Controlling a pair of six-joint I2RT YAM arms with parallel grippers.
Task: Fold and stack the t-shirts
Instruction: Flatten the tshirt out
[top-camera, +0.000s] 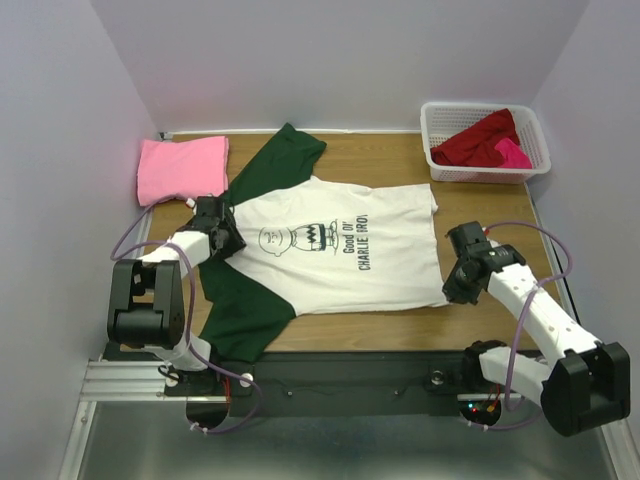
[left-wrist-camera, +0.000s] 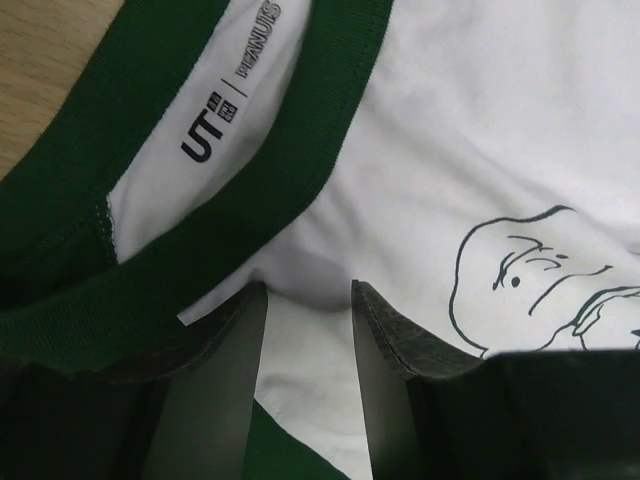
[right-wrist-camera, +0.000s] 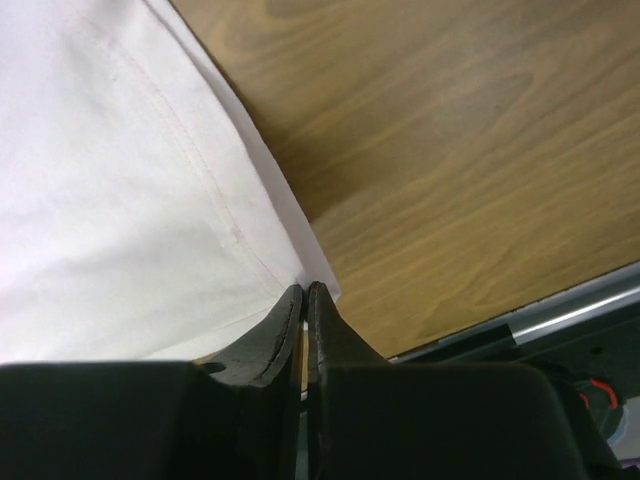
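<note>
A white t-shirt (top-camera: 340, 240) with dark green sleeves and a black Charlie Brown print lies flat across the middle of the table. My left gripper (top-camera: 228, 232) rests at its green collar (left-wrist-camera: 300, 150). Its jaws stand apart, and white cloth (left-wrist-camera: 450, 130) bulges between the fingertips of that gripper (left-wrist-camera: 308, 290). My right gripper (top-camera: 452, 290) sits at the near right hem corner. In the right wrist view this gripper (right-wrist-camera: 304, 290) is shut on the corner of the white hem (right-wrist-camera: 120, 200). A folded pink t-shirt (top-camera: 182, 170) lies at the back left.
A white lattice basket (top-camera: 470, 104) stands at the back right, holding a dark red t-shirt (top-camera: 480, 140) and a magenta one (top-camera: 512, 152). Bare wood (right-wrist-camera: 480, 150) shows right of the hem. A metal rail (top-camera: 130, 380) runs along the table's near edge.
</note>
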